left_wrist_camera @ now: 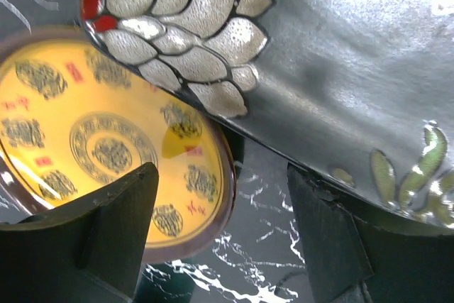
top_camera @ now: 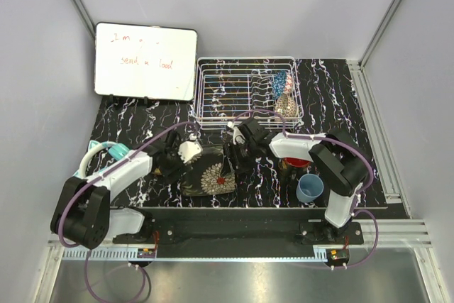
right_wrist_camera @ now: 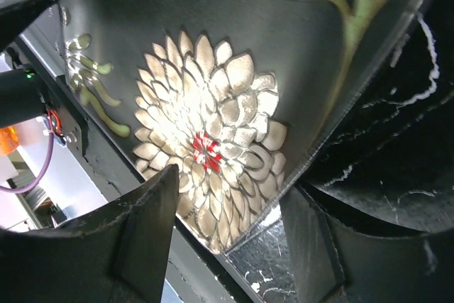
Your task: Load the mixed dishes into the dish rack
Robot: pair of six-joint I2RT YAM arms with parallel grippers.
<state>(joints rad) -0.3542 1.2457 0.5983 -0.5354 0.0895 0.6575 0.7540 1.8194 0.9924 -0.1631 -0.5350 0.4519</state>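
The dark rectangular floral plate [top_camera: 210,178] lies at the front middle and overlaps the rim of the yellow round plate [left_wrist_camera: 92,140]. My left gripper [top_camera: 176,164] is open at the floral plate's left end, its jaws [left_wrist_camera: 223,235] over the yellow plate's edge and bare table. My right gripper [top_camera: 232,164] is open at the plate's right end, with a plate corner [right_wrist_camera: 234,239] between the jaws. The white wire dish rack [top_camera: 234,90] holds the blue bowl [top_camera: 282,79] and beige bowl [top_camera: 286,103]. The black mug [top_camera: 295,162] and light-blue cup [top_camera: 310,187] stand at the right.
A whiteboard [top_camera: 145,62] with writing leans at the back left. Teal headphones [top_camera: 106,151] lie beside the left arm. The mug sits partly under the right arm. The table's front edge [top_camera: 234,212] runs just below the floral plate.
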